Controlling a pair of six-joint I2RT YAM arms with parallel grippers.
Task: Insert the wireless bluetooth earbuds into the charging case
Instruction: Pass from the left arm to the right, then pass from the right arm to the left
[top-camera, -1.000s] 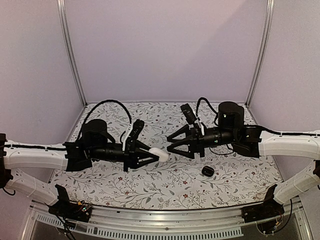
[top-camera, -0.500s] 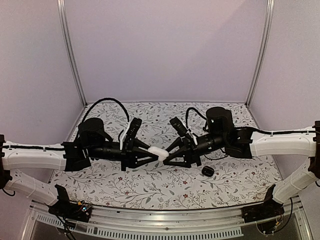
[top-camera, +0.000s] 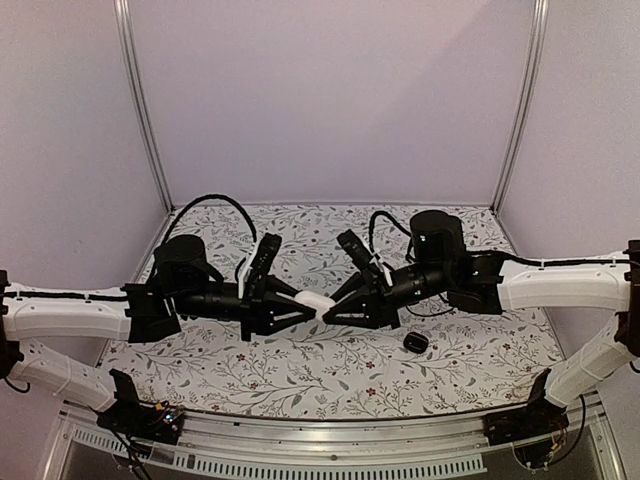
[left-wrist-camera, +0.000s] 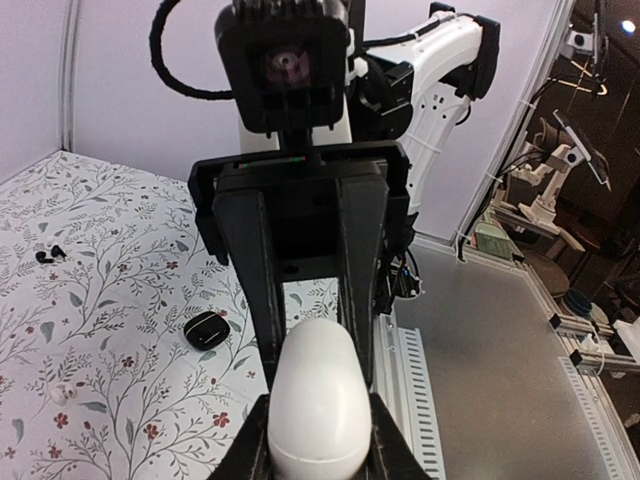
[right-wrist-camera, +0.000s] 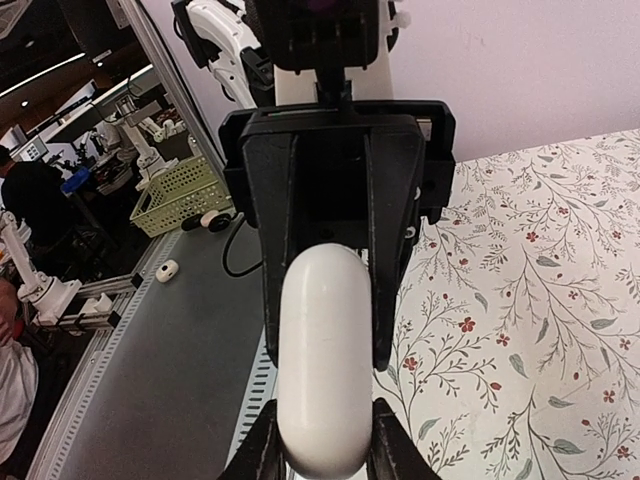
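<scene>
A white pebble-shaped charging case (top-camera: 314, 300) hangs above the middle of the table, held end to end between both grippers. My left gripper (top-camera: 303, 306) is shut on its left end, the case (left-wrist-camera: 315, 390) filling the jaws in the left wrist view. My right gripper (top-camera: 330, 306) has its fingers pressed against both sides of the other end of the case (right-wrist-camera: 322, 350). The case's lid is closed. Two tiny dark earbuds (left-wrist-camera: 48, 255) lie on the flowered cloth, far left in the left wrist view; the top view does not show them clearly.
A black rounded case (top-camera: 416, 343) lies on the flowered table cover (top-camera: 300, 375) in front of the right arm and appears as the black case (left-wrist-camera: 207, 329) in the left wrist view. A small white piece (left-wrist-camera: 60, 393) lies on the cloth. Metal frame posts stand at the back corners.
My right arm has swung left to the white case and its jaws have narrowed onto the case's free end. The left arm has held still with the case.
</scene>
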